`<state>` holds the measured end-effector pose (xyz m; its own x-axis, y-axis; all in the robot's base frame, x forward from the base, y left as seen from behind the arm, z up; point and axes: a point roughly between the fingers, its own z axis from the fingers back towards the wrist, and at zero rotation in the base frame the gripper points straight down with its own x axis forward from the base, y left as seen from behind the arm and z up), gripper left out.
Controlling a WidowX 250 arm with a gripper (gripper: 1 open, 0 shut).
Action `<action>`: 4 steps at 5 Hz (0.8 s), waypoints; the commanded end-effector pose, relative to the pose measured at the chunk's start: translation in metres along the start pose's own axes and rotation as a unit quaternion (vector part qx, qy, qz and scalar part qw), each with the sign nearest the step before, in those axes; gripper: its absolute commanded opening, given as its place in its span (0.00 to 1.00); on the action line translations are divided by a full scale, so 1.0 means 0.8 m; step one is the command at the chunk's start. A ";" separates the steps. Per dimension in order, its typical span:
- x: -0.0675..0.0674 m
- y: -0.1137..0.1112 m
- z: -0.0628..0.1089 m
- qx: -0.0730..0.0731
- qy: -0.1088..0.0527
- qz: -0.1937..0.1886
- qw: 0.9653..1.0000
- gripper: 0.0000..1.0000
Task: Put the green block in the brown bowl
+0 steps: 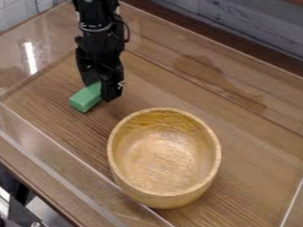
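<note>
Green block (83, 100) beside brown bowl (164, 156) (apart)

One green block (84, 100) is held in the gripper, at about ten o'clock from the middle of the view. One brown bowl (164, 156) stands at about five o'clock, well apart from the block, and nothing can be counted inside it. One robot arm (93, 15) comes down from about eleven o'clock, and it carries one gripper (99, 87) with two fingers, closed on the block. Clear walls (60, 178) ring the tabletop; two of them show plainly, one along the near edge and one on the left side.
</note>
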<state>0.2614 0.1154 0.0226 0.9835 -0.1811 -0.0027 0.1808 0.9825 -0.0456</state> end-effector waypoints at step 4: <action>-0.021 0.008 -0.032 -0.030 0.042 0.032 0.998 1.00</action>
<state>0.2623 0.1194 0.0209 0.9875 -0.1571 -0.0164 0.1560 0.9863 -0.0537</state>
